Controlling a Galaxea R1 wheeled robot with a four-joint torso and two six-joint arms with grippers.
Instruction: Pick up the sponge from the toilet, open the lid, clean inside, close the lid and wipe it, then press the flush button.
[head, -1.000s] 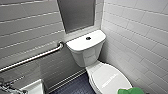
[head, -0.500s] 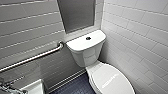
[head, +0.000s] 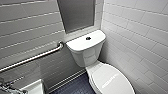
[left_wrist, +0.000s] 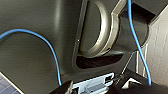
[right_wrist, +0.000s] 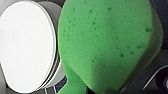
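Head view: the toilet stands against the tiled corner, its tank in the middle of the frame and the bowl running off to the lower right. The lid lies flat and shut over the bowl. The flush button sits dark on the tank cover at centre. A grab bar slants across the left half, and a corner of the sink shows at the lower left.

Left wrist view: the robot's own dark plate and a blue cable take up most of it, with a strip of wall tile to one side. I cannot tell the state of the left claw from this.

Right wrist view: the sponge looms large and green close to the camera, beside the closed lid and covering part of its rim. It appears to hang above the toilet rather than rest on it, so I judge the right claw to be closed on the sponge (the grip itself is hidden behind the foam).

Progress, as a judgement: the pick-up looks done. With the lid down, what most likely remains is opening it, cleaning inside, closing and wiping it, then pressing the button.
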